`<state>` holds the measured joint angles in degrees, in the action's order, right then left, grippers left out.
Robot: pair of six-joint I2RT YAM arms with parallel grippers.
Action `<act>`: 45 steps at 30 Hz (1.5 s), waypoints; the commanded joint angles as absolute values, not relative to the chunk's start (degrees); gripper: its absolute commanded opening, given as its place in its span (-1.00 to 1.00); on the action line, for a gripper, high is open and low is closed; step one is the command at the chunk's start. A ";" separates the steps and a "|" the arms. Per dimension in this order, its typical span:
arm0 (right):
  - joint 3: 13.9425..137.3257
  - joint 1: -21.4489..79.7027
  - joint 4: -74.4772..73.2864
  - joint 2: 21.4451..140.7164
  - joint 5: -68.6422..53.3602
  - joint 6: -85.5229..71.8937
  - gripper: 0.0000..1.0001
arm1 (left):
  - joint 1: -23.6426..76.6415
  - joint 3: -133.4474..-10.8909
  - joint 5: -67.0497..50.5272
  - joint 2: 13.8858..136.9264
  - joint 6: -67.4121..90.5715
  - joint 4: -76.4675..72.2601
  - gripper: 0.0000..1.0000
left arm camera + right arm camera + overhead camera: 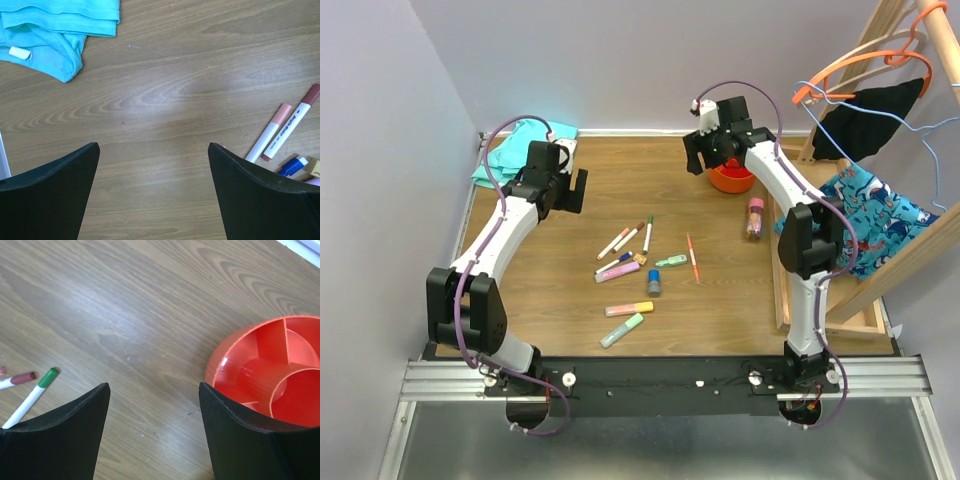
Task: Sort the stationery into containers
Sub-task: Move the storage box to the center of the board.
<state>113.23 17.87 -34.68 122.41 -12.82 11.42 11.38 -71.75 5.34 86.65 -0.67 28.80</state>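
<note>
- Across the wooden surface, pens and highlighters lie scattered, unsorted.
- My left claw hangs open, empty, near markers, likely readying a pick.
- My right claw gapes empty beside the orange organiser.

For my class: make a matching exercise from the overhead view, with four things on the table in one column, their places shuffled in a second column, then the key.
Things
1. teal cloth
2. orange-red organiser
3. thin orange-red pen
4. pale green highlighter

Places
A. nearest the arm bases
B. far left corner
C. far side, right of centre
D. mid-table, right of the white-barrelled markers

Pairs: 1-B, 2-C, 3-D, 4-A
</note>
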 commanded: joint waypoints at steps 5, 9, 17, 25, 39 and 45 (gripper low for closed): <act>116.89 17.40 -35.95 126.47 -7.39 9.49 0.58 | 11.60 -70.22 3.52 85.08 -0.70 27.95 0.97; 117.60 17.40 -35.25 128.40 -5.45 8.97 0.57 | 11.60 -70.57 3.34 85.43 -0.53 27.77 0.97; 121.37 16.61 -33.93 132.27 -2.55 8.61 0.57 | 11.60 -71.02 3.34 86.04 -0.88 28.12 0.97; 124.19 16.08 -34.54 135.96 -1.58 8.26 0.56 | 11.60 -71.19 3.25 87.19 -1.05 28.48 0.97; 122.43 17.66 -34.01 134.12 -3.07 11.51 -0.17 | 11.60 -71.72 2.64 88.51 -0.62 28.13 0.97; 123.05 18.89 -35.59 134.82 -2.55 11.60 -0.45 | 11.60 -71.46 2.64 88.33 -0.61 27.86 0.97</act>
<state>122.63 17.26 -34.48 135.24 -2.83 10.70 11.38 -70.85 3.81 88.20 -0.64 28.53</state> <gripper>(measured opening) 0.299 0.987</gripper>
